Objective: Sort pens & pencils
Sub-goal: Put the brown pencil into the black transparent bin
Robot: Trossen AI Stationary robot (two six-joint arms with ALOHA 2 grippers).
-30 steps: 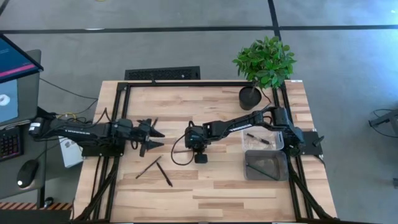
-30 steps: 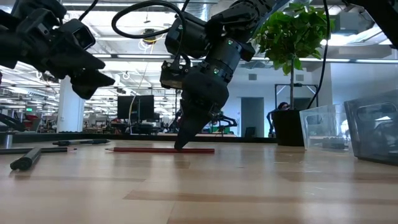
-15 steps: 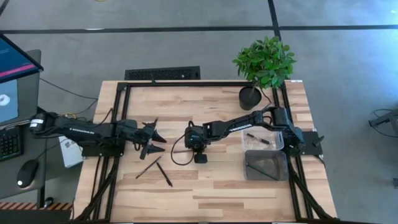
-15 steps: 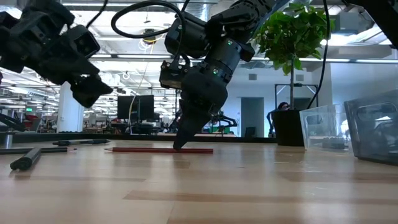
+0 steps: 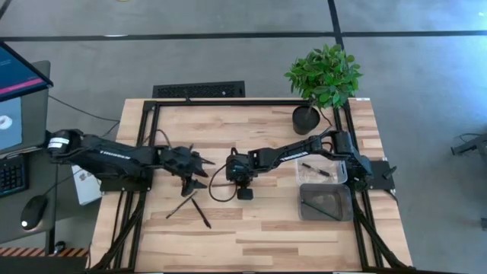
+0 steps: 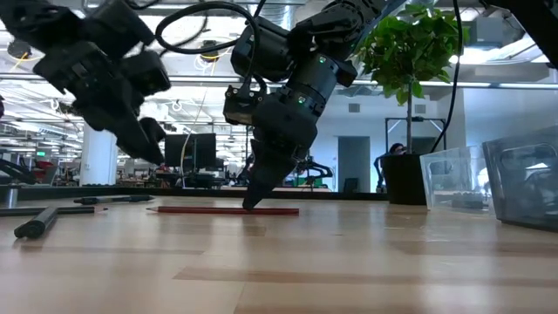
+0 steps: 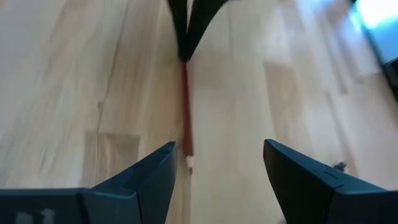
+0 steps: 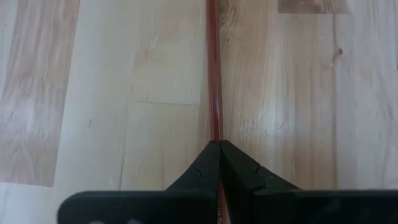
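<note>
Risk: right gripper [image 6: 251, 202], pinched tight on the thin reddish-brown wooden pencil [image 6: 225, 210], may lose it; wide-spread left gripper [image 7: 217, 165] crowds close.

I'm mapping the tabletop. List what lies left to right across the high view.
Left pincer → right pincer → clear bin; the two loose pens lie below the left pincer, the potted plant sits at the far right corner.

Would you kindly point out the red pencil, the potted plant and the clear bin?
red pencil [image 6: 227, 210]: low view, mid-shaft.
potted plant [image 5: 325, 74]: high view, leaves.
clear bin [image 5: 339, 170]: high view, right rim.
</note>
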